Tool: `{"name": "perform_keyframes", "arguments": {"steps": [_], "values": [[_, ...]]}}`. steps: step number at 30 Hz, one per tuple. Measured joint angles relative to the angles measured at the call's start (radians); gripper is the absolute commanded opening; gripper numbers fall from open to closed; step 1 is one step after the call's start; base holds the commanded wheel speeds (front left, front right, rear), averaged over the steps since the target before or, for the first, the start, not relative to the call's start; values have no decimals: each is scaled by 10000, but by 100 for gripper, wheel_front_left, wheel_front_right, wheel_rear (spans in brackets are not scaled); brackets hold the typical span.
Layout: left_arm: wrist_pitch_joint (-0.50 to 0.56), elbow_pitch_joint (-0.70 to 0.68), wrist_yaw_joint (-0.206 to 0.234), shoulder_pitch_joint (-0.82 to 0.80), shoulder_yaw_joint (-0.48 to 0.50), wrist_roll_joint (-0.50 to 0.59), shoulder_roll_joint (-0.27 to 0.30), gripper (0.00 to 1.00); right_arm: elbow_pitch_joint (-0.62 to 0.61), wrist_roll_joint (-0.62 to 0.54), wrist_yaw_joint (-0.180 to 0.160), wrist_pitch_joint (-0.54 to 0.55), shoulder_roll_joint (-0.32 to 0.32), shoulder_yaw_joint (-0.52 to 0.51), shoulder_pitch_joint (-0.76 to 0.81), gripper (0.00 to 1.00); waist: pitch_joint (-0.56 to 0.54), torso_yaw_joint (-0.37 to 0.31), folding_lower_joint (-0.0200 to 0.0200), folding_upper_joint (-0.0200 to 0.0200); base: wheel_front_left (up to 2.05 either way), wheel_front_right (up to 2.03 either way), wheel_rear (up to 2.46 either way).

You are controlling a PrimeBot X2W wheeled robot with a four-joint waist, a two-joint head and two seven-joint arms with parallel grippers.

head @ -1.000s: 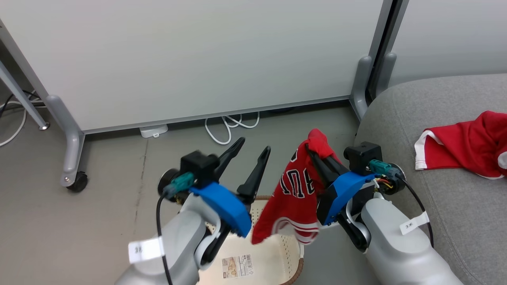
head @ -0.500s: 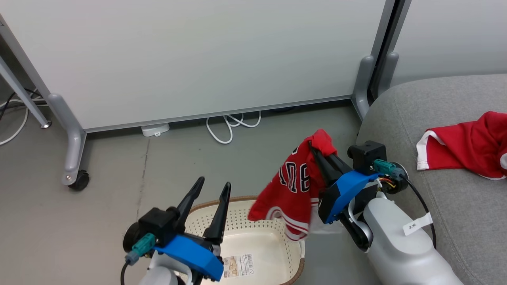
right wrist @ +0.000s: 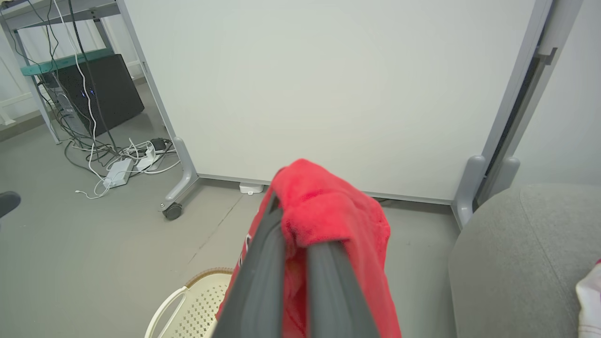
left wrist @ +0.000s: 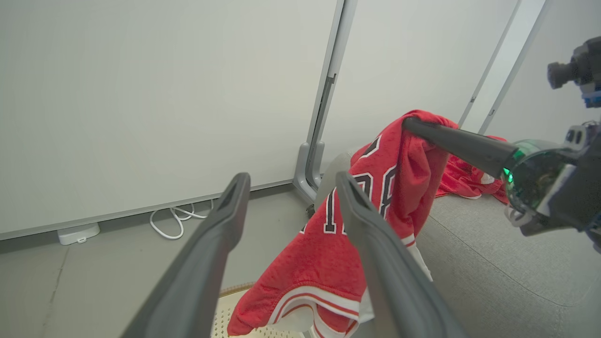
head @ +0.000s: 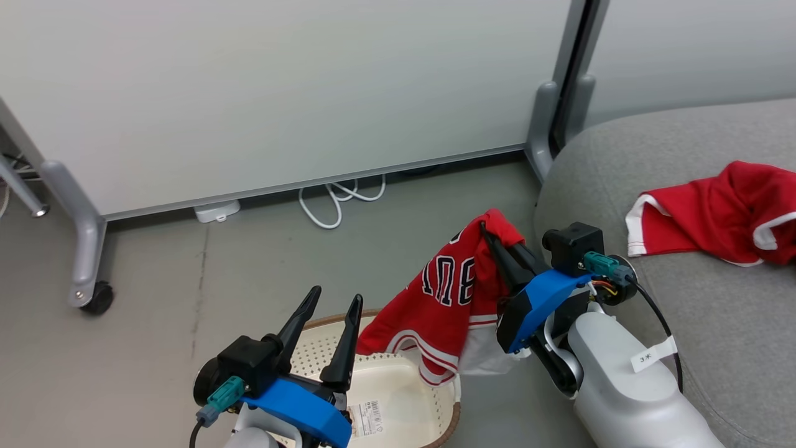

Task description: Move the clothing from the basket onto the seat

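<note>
My right gripper (head: 488, 231) is shut on the top of the red jersey (head: 444, 298) with black-and-white lettering. The jersey hangs free, its striped hem over the right rim of the cream basket (head: 398, 404). In the right wrist view the jersey (right wrist: 338, 211) drapes over the closed fingers (right wrist: 263, 263). My left gripper (head: 336, 302) stands open and empty over the basket's left side, its fingers (left wrist: 211, 249) apart with nothing between them. A plain red garment (head: 709, 211) with white trim lies on the grey seat (head: 715, 323) to the right.
Pale partition panels stand behind, with a wheeled foot (head: 90, 292) at the left and grey posts (head: 547, 118) by the seat's corner. A white cable (head: 336, 199) and adapter (head: 216, 210) lie on the grey floor. A black box (right wrist: 98, 89) and tangled cables show at far left.
My left arm has dropped from beside the jersey down to the lower left, still open. The head view has turned slightly right. The right gripper keeps its hold on the jersey.
</note>
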Motion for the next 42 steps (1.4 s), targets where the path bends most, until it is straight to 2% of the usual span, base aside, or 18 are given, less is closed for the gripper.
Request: {"name": "perform_keyframes", "arguments": {"steps": [6, 30, 34, 42], "values": [[0, -48, 0, 27, 44, 4, 33, 100, -169, 29, 0, 0, 0, 100, 4, 0, 45, -620, 0, 0, 0, 0, 0], [0, -96, -2, -123, 128, 211, 301, 100, -784, 117, 0, 0, -4, -157, 216, 0, 568, -4605, 0, 1, 0, 0, 0], [0, -38, -2, -422, -282, 171, 368, 100, -951, 12, 0, -2, -12, -692, 390, 0, 769, -4883, 0, 0, 0, 0, 0], [0, 236, -2, -976, -957, -125, 612, 100, -1388, -230, 0, -2, -6, -1312, 848, 0, 1084, -5025, 0, 1, 0, 0, 0]]}}
